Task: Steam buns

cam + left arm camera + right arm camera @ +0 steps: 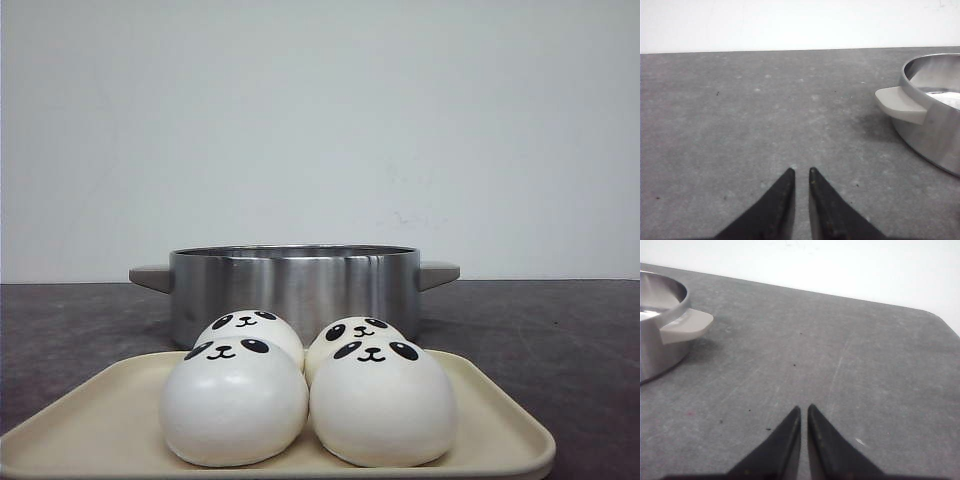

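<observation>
Four buns (pixel 305 390) sit huddled on the cream tray (pixel 90 430) at the near edge, two in front and two behind, all touching. The steel pot (pixel 295 285) stands just beyond them, open, with a grey handle on either side. Nothing is in hand yet. My left gripper (pixel 801 172) and right gripper (pixel 804 409) both hover over bare grey table (pixel 560 330), one on each side of the pot, fingers drawn nearly together. I judge the first pick comes next. I would part one gripper wide before dropping, take a front bun from above, squeeze lightly so the soft dome keeps its shape, and avoid nudging its neighbours.
</observation>
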Robot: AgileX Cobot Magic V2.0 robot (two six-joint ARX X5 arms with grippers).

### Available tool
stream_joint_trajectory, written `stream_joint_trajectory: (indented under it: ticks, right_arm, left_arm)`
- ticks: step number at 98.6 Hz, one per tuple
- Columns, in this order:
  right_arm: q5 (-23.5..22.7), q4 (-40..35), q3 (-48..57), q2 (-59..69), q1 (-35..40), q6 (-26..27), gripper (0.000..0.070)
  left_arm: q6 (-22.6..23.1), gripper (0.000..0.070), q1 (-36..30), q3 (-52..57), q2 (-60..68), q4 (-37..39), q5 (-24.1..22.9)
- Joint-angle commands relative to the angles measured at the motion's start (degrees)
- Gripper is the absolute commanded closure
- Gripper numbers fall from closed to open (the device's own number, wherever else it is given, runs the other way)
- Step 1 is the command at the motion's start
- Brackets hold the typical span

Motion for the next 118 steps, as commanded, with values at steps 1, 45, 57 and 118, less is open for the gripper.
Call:
stream_joint_trajectory:
  ticks: [1, 45, 57, 118]
  right_arm:
    - [0.0, 0.72, -0.17, -0.02, -0.04, -0.26, 0.0684]
    - [0.0, 0.72, -0.17, -0.02, -0.04, -0.26, 0.0684]
    - [0.0, 0.72, -0.17, -0.02, -0.04, -0.26, 0.0684]
    - [-1.66, 7.67, -0.17, -0.02, -0.02, 1.53, 0.0684]
  left_arm:
    - [0.39, 0.07, 0.0, -1.05, 0.09, -0.37, -0.13]
    - [0.39, 0.07, 0.0, -1.05, 0.09, -0.37, -0.13]
    - [0.39, 0.07, 0.0, -1.05, 0.09, -0.37, -0.13]
    - [0.39, 0.07, 0.0, -1.05, 0.09, -0.37, -0.13]
